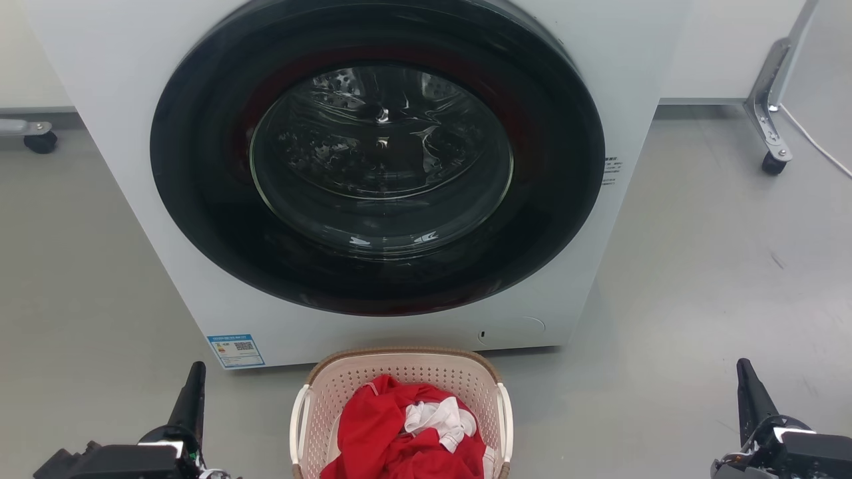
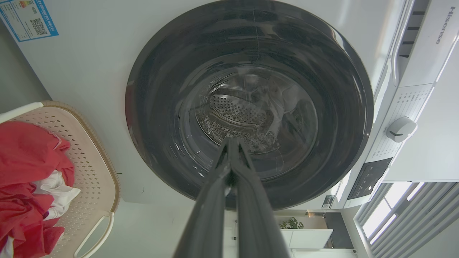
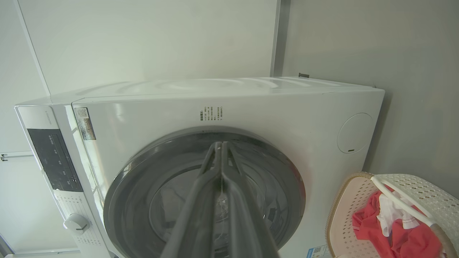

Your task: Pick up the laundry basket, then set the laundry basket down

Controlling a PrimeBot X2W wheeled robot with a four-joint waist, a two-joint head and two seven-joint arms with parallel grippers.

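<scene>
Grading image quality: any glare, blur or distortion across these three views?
Head view: sharp; room reflections glare on the washing machine door glass. Left wrist view: wide-angle lens bends straight edges; window overexposed. Right wrist view: right tool looks soft near the lens.

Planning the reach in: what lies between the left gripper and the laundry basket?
Only bare grey floor, in the head view: the left gripper, shut, stands clear of the laundry basket, whose white handle faces it.

Grey floor (image 1: 699, 266) w/ white washer (image 1: 100, 80) standing on it; basket (image 1: 399, 352) on floor just in front. L castor (image 1: 41, 141) & R castor (image 1: 773, 163) further back.
</scene>
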